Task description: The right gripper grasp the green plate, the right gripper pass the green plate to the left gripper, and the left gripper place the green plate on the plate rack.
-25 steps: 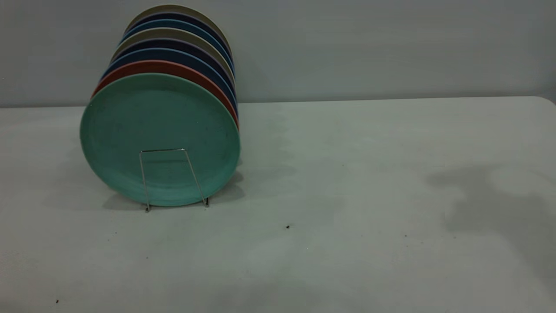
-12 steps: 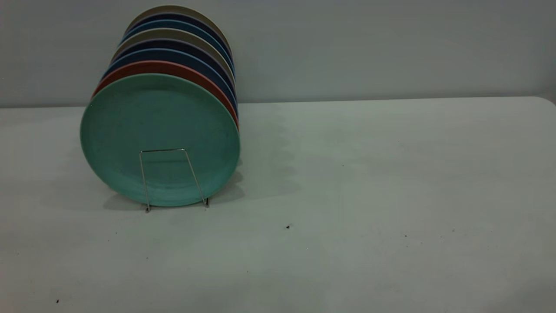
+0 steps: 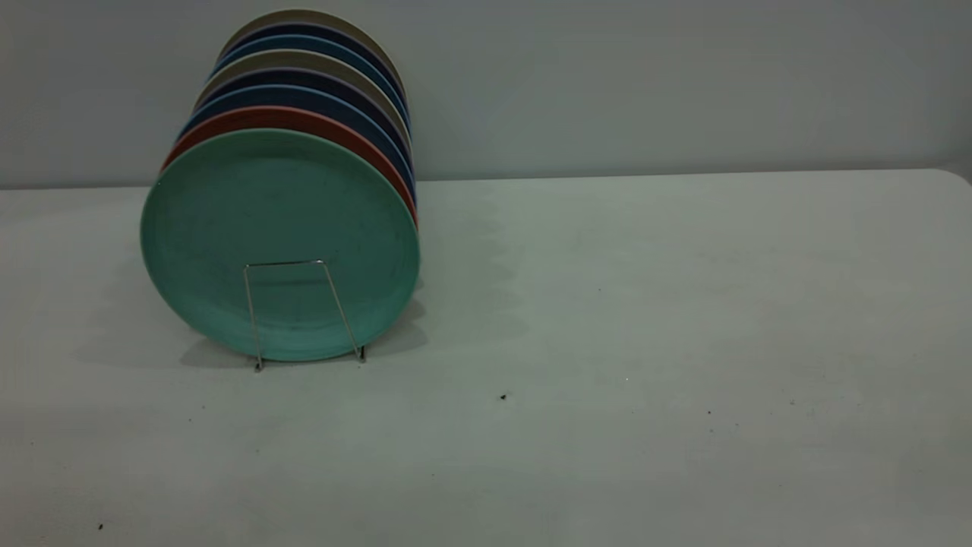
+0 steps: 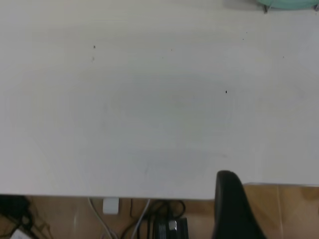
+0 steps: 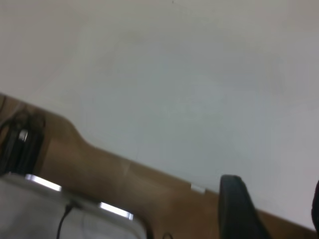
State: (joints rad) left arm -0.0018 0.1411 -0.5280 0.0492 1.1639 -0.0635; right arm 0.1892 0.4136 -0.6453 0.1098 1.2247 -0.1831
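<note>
1. The green plate point(image 3: 279, 243) stands upright at the front of the plate rack point(image 3: 302, 313), at the left of the desk point(image 3: 645, 304) in the exterior view. One wire loop of the rack crosses the plate's lower face, and its rim sits low between the rack's feet.

2. Directly behind it stand a salmon-pink plate point(image 3: 228, 125), then dark blue plates point(image 3: 250, 95) and beige ones, all on edge in a single row.

3. Neither arm appears in the exterior view, and nothing touches the plate.

4. The left hand point(image 4: 234, 209) shows only one dark finger in its wrist view. It hangs above the near edge of the desk, over the floor and cables, well apart from the plate. A sliver of the green plate point(image 4: 289, 4) shows at the far edge of that view. I cannot tell how wide this hand is set.

5. The right hand point(image 5: 279, 209) shows one finger clearly and the edge of a second at the frame border, with an empty gap between them. It is spread apart and holds nothing, near the desk's edge.

6. Judging by this layout, the grasp, the handover and the placing look complete. What seems left, at most, is for both arms to settle in their parked poses.
</note>
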